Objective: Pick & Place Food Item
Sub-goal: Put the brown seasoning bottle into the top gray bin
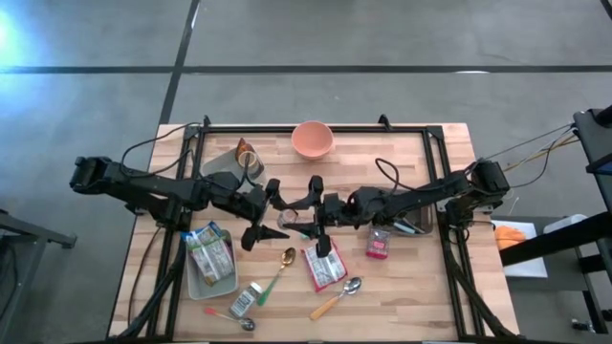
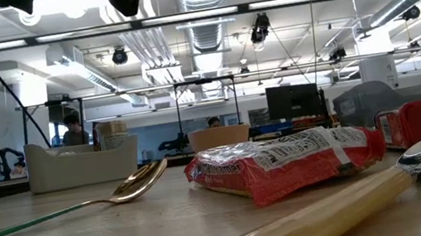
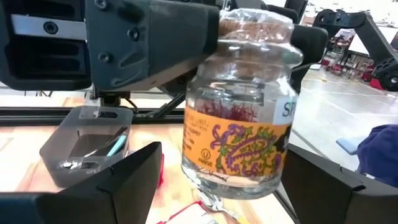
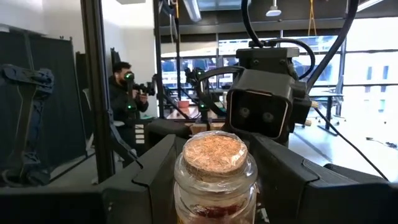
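Above mid-table (image 1: 402, 287), both arms meeting nose to nose — seemingly a handover. Right gripper (image 1: 308, 216) clamped on a cork-stoppered glass jar (image 3: 239, 112), held aloft and upright; left gripper (image 1: 271, 212) spread wide around it, not yet closed — apparently ready to receive.
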Robot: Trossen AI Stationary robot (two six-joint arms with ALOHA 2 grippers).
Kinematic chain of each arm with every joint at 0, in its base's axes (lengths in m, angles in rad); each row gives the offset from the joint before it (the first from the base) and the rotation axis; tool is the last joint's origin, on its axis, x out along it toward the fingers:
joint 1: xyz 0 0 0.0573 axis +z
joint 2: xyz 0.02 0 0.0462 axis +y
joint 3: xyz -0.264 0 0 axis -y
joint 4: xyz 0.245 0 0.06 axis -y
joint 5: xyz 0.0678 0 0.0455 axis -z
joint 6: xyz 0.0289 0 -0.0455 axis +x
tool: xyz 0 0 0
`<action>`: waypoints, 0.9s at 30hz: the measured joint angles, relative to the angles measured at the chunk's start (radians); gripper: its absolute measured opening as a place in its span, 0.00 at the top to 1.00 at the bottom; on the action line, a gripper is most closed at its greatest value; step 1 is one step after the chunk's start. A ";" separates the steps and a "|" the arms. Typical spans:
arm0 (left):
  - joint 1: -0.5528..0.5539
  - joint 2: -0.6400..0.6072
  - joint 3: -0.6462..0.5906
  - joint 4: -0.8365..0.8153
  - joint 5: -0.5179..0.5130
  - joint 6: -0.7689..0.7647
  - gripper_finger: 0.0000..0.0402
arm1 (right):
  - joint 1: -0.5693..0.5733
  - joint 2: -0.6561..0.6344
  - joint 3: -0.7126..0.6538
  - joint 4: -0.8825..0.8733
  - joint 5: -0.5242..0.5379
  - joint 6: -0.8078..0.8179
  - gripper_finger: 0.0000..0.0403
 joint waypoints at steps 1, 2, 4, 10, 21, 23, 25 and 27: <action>0.000 0.000 0.000 0.002 0.000 0.000 0.22 | 0.000 0.000 0.000 0.000 0.000 0.000 0.57; 0.000 0.000 0.000 0.008 0.000 0.000 0.22 | 0.000 0.000 0.000 0.000 0.000 0.000 0.57; 0.000 -0.001 0.000 0.021 0.000 0.006 0.22 | 0.000 0.000 0.000 0.000 0.000 0.000 0.57; 0.000 -0.001 -0.001 0.028 0.004 0.008 0.22 | 0.001 0.000 -0.001 0.001 0.000 0.003 0.57; 0.000 -0.001 -0.001 0.036 0.004 0.014 0.22 | 0.001 0.009 -0.002 0.009 0.000 0.011 0.57; 0.000 -0.001 -0.001 0.036 0.004 0.015 0.22 | 0.001 0.009 -0.002 0.011 0.000 0.011 0.57; 0.000 -0.001 -0.001 0.036 0.004 0.025 0.23 | 0.001 0.009 -0.002 0.011 0.000 0.011 0.57; -0.001 -0.001 -0.001 0.036 0.004 0.032 0.26 | 0.001 0.009 -0.002 0.012 0.000 0.011 0.57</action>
